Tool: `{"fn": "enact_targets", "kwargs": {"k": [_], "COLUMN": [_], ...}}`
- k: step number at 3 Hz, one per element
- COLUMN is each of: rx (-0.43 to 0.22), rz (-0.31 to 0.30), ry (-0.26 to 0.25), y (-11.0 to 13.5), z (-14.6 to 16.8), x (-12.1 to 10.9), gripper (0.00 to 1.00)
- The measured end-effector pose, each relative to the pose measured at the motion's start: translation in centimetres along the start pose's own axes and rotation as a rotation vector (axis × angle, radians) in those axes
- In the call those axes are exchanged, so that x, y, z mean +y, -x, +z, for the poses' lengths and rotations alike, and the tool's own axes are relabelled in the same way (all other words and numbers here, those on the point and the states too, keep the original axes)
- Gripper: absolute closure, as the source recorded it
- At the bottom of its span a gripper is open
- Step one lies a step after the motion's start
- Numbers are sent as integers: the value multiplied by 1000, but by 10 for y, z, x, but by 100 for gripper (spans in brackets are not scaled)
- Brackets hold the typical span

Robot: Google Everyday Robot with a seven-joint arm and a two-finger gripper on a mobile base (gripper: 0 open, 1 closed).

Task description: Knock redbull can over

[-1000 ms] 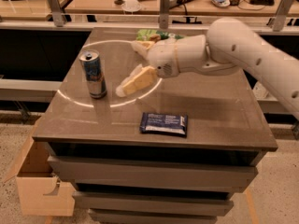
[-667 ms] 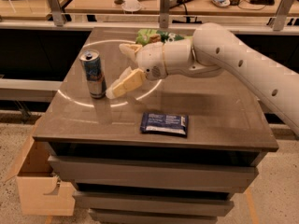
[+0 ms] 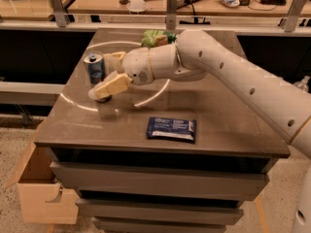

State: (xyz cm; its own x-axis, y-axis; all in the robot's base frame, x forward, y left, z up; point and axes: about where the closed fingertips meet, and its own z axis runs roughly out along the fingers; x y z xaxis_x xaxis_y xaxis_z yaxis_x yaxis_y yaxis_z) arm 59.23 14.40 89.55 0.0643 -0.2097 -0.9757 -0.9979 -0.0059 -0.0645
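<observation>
The redbull can (image 3: 94, 66) stands upright at the back left of the brown table top (image 3: 223, 125), blue and silver with a silver top. My gripper (image 3: 109, 73) is right beside it on its right, reaching in from the right on the white arm (image 3: 228, 76). Its fingers are spread open. The near finger (image 3: 111, 85) lies in front of the can's lower part and partly hides it. The far finger (image 3: 115, 57) is just right of the can's top. I cannot tell whether either finger touches the can.
A flat dark-blue snack packet (image 3: 171, 128) lies near the table's front edge. A green chip bag (image 3: 156, 37) sits at the back, partly behind the arm. An open cardboard box (image 3: 41, 191) stands on the floor at the lower left. A cluttered bench runs behind.
My gripper has moved left across the table and now reaches the can's right side. The can has stayed upright in the same spot.
</observation>
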Motion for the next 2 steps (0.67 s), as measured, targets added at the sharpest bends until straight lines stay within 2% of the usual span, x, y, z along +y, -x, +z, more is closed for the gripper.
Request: {"fn": "enact_targets", "kwargs": {"k": [1, 2], "rx": [8, 60], "rz": [-9, -60], "ry": [49, 17], "y": [-3, 4], "z": [16, 7], "x": [-7, -13], "gripper": [55, 78]}}
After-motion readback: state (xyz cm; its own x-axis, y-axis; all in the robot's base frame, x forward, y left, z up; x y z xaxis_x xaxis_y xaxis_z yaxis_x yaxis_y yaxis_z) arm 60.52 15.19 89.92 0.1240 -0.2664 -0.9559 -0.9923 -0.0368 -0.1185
